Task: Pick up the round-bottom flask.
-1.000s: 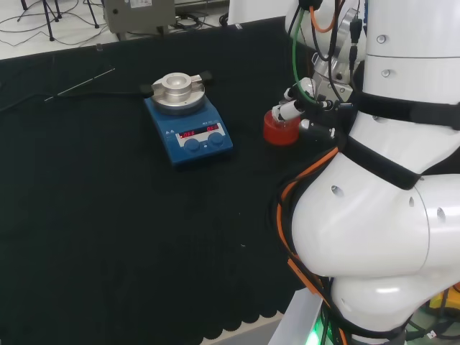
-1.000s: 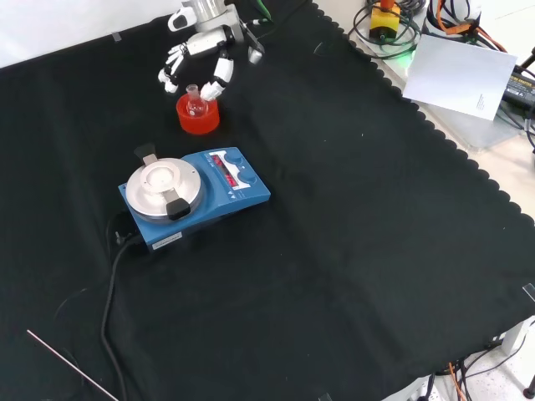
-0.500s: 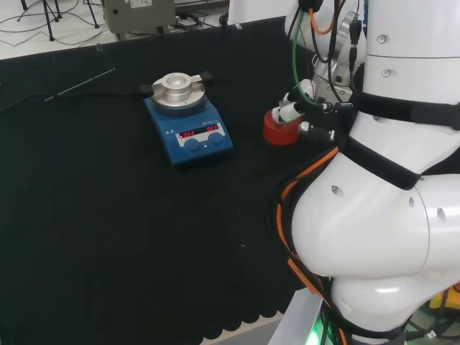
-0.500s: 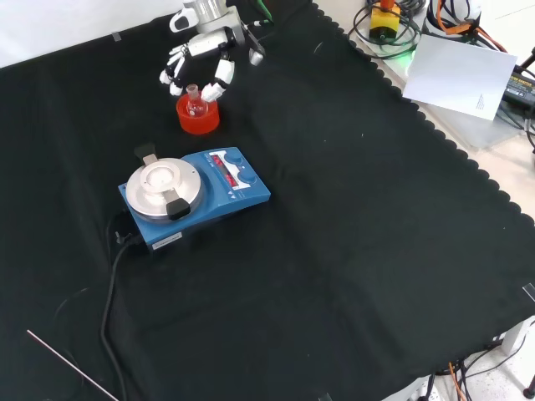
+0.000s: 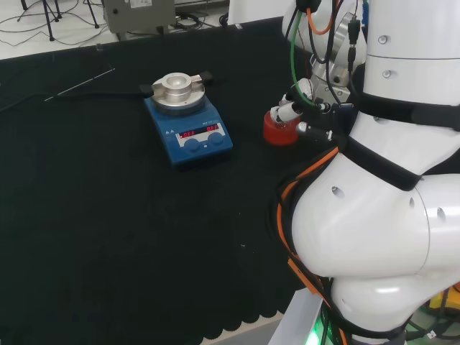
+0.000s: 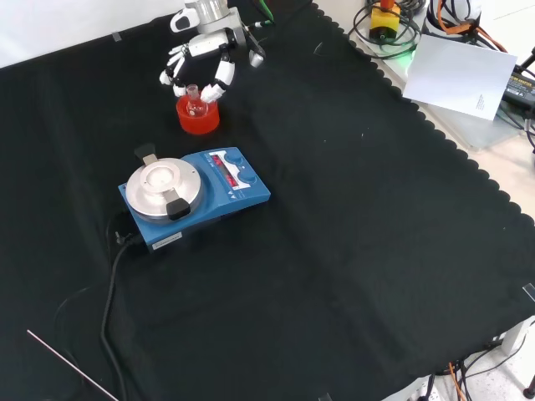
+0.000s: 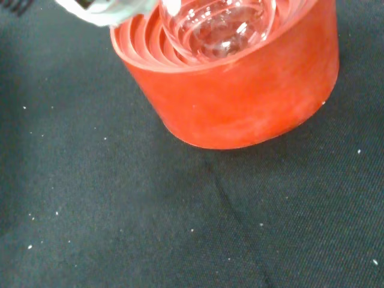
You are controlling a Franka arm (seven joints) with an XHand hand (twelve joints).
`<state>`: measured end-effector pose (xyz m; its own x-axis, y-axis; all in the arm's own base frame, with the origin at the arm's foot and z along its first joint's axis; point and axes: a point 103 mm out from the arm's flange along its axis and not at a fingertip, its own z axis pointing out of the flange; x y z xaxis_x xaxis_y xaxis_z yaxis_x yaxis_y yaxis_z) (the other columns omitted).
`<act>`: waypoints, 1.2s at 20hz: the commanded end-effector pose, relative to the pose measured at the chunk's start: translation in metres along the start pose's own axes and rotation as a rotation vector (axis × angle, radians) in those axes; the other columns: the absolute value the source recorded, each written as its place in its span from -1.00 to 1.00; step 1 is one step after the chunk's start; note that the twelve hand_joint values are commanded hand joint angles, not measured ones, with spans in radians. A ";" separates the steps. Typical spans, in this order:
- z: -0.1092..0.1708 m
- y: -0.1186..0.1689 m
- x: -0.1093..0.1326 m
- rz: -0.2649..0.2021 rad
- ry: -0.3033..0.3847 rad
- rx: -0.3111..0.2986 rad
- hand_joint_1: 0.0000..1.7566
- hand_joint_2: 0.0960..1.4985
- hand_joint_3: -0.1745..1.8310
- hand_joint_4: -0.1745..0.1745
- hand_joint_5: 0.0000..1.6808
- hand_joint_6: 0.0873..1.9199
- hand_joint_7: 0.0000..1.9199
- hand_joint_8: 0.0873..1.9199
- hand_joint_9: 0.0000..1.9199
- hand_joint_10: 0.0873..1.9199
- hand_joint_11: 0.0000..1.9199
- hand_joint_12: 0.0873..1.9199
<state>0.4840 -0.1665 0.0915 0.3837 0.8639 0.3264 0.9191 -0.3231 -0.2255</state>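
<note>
One small round-bottom flask (image 6: 194,104) of clear glass sits in a red ribbed stand (image 6: 198,115) on the bench (image 6: 351,234), which is covered in black cloth. In the front view the stand is near the top of the cloth, just behind a blue hot plate (image 6: 192,197) with a round silver top. In the head view the red stand (image 5: 280,129) is to the right of the blue hot plate (image 5: 188,129), close to the big white arm (image 5: 374,208).

The hand (image 6: 201,58) hangs right over the flask. In the front view its fingers (image 6: 219,79) are curved and point down on both sides of the flask's neck. They are very close to it, but I cannot tell if they touch the glass. The hand has not closed on the flask, which rests in its stand.

In the wrist view the round glass belly of the flask (image 7: 216,24) sits down inside the ribbed ring of the stand (image 7: 240,96), and a blurry white bit of the hand (image 7: 102,9) shows beside it.

A thin rod (image 6: 71,364) lies on the cloth, far from the flask. A black cable (image 6: 109,309) runs from the hot plate.
</note>
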 end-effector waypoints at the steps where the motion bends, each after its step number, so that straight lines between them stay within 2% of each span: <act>1: 0.000 0.000 0.000 0.006 0.004 -0.005 -0.03 -0.16 -0.17 0.10 -0.21 -0.40 -0.72 -0.55 -0.59 -0.48 -1.00 0.30; 24: 0.000 0.003 0.004 0.015 -0.005 -0.026 -0.01 -0.07 -0.15 0.07 -0.20 -0.30 -0.67 -0.53 -0.54 -0.47 -1.00 0.36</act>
<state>0.4877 -0.1645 0.0923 0.3959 0.8611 0.3189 0.9158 -0.3449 -0.2057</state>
